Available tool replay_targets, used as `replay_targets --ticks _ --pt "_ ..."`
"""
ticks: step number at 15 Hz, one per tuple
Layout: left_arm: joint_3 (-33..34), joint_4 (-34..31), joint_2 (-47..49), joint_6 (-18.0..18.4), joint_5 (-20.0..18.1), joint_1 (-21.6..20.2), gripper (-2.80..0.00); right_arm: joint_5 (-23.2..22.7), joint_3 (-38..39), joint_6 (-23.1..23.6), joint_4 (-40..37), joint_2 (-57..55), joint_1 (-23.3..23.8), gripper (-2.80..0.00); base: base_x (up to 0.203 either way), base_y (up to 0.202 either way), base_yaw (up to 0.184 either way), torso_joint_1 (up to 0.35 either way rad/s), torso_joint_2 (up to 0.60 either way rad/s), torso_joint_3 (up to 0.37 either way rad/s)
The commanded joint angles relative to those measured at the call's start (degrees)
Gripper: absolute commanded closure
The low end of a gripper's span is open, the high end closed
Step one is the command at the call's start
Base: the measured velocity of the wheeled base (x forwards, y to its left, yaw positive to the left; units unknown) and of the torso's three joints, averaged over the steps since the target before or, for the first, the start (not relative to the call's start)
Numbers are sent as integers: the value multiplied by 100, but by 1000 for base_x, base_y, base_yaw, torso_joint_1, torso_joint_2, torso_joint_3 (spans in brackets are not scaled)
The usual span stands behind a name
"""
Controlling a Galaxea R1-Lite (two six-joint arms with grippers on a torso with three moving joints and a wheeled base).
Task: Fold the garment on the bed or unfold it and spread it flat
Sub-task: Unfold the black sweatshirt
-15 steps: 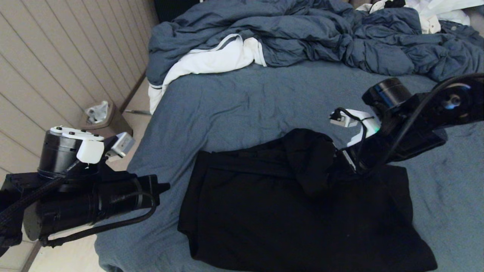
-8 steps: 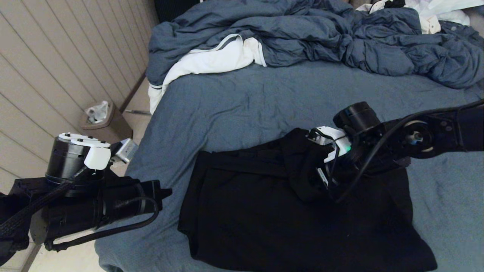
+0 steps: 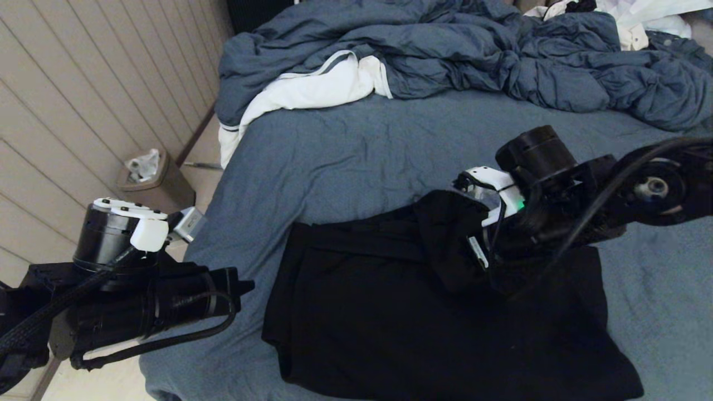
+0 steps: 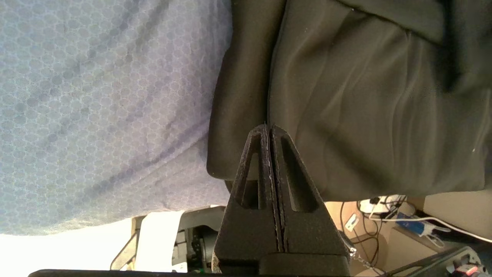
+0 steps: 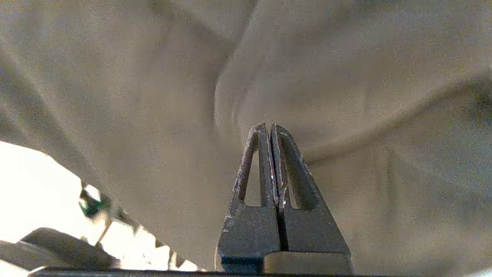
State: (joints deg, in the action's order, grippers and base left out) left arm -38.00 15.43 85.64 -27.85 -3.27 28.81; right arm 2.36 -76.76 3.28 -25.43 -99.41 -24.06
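Observation:
The black garment (image 3: 390, 323) lies folded into a rough rectangle on the near part of the bed (image 3: 356, 156), with a raised, bunched fold (image 3: 454, 239) near its far edge. My right arm (image 3: 537, 161) reaches in from the right, just above that fold. Its fingers are lost against the black cloth in the head view. In the right wrist view my right gripper (image 5: 269, 126) is shut with nothing between the jaws, close over garment fabric (image 5: 346, 77). My left gripper (image 4: 269, 127) is shut and empty, hovering off the garment's near left corner (image 4: 238, 154) at the bed's left side.
A rumpled blue-grey duvet (image 3: 445, 50) and a white cloth with grey trim (image 3: 312, 89) fill the far end of the bed. A small bin (image 3: 150, 178) stands on the floor by the panelled wall at left. Bare sheet lies between garment and duvet.
My right arm swung left and down over the garment's raised fold, then lifted a little. The left arm drifted slightly right. The garment has hardly moved.

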Motion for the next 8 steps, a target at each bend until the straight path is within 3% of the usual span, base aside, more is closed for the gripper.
replay_targets --ticks 1,2,3,8 --pt "12 4 19 -19 -7 6 0 290 201 15 -26 245 -83 0 0 0 0 0 0 0" --pt "12 4 21 -19 -7 4 0 443 343 29 -3 363 -141 0 0 0 0 0 0 0" --pt "12 4 23 -19 0 4 0 481 403 42 -25 438 -190 -280 0 0 0 0 0 0" --pt "12 4 30 -10 -13 11 0 518 483 40 6 136 -196 -280 0 0 0 0 0 0"
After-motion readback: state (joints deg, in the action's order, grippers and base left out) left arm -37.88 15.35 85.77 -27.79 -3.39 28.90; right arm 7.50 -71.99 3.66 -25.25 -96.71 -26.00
